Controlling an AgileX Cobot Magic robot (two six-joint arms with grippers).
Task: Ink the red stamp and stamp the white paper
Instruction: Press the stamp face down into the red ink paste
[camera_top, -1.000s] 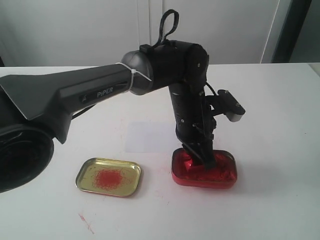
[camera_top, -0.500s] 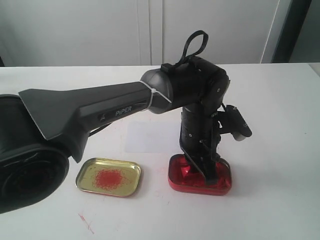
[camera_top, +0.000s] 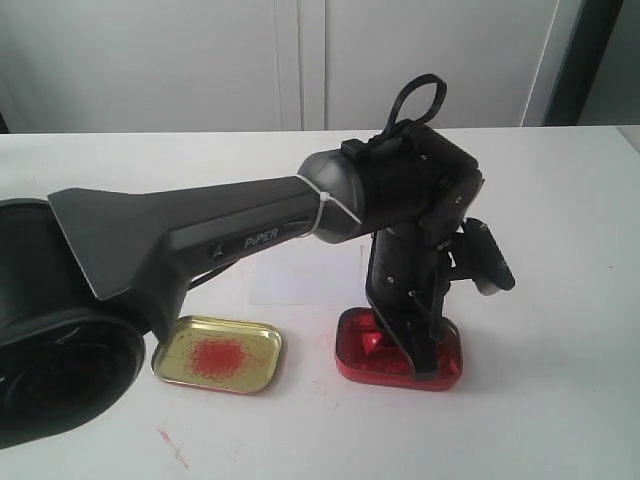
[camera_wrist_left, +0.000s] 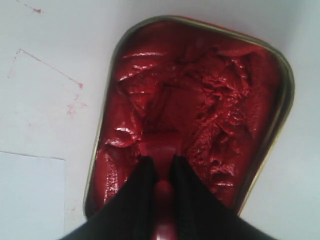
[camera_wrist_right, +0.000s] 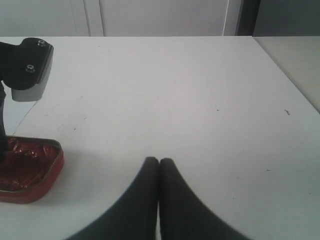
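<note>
- left gripper (camera_wrist_left: 161, 166) clamped on red stamp (camera_wrist_left: 160, 146): handle up along the fingers, square foot down in glossy lumpy paste (camera_wrist_left: 210, 100) under the fingertips
- rounded metal tin (camera_wrist_left: 287, 100)
- right gripper (camera_wrist_right: 159, 162) pressed together, empty

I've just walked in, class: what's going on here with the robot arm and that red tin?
The left gripper is shut on the red stamp and presses its foot into the glossy paste of the open red tin, so this is the inking step. The white paper lies just behind the tin, and no mark shows on its visible part. A gold lid with a red smear sits beside the tin. The right gripper is shut, holds nothing and hangs over the table.
</note>
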